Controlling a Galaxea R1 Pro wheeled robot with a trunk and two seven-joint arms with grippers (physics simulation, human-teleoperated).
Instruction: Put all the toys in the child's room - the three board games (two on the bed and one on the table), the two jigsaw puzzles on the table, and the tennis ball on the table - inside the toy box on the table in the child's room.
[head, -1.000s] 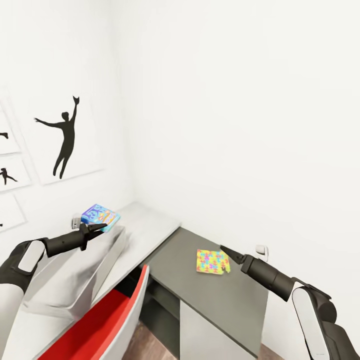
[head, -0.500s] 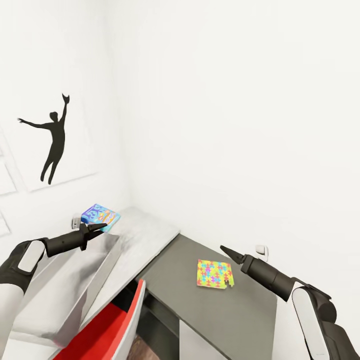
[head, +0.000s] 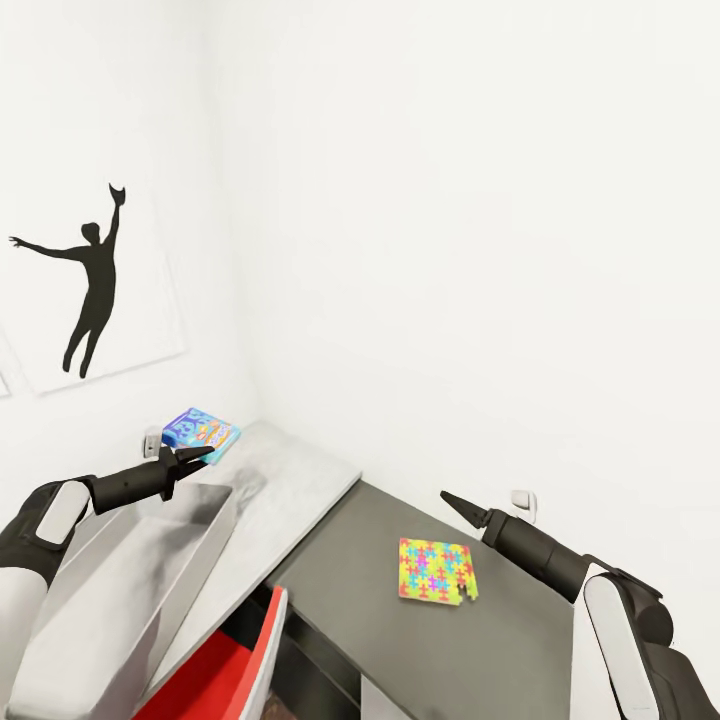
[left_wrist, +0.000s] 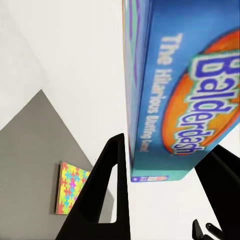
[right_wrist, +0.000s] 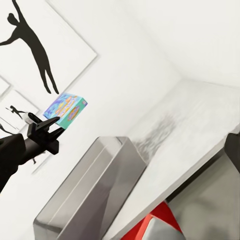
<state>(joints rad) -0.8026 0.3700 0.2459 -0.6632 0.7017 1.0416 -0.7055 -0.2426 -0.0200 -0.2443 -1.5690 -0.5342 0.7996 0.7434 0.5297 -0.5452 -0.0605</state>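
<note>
While the left gripper (head: 190, 458) carries the board game (head: 201, 433) — jaws clamped on its lower edge, box standing up from them — the toy box (head: 150, 570) lies just below and ahead of it. Right gripper (head: 452, 502): jaws open, empty, above the jigsaw puzzle (head: 437, 571) on the counter (head: 480, 640).

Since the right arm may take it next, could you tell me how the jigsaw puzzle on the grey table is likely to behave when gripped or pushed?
The jigsaw puzzle lies flat and thin on the grey table, so it would probably slide rather than tip or roll. Its low edge likely gives the right pincer little to grip. One corner looks notched, so pieces might come loose.
</note>
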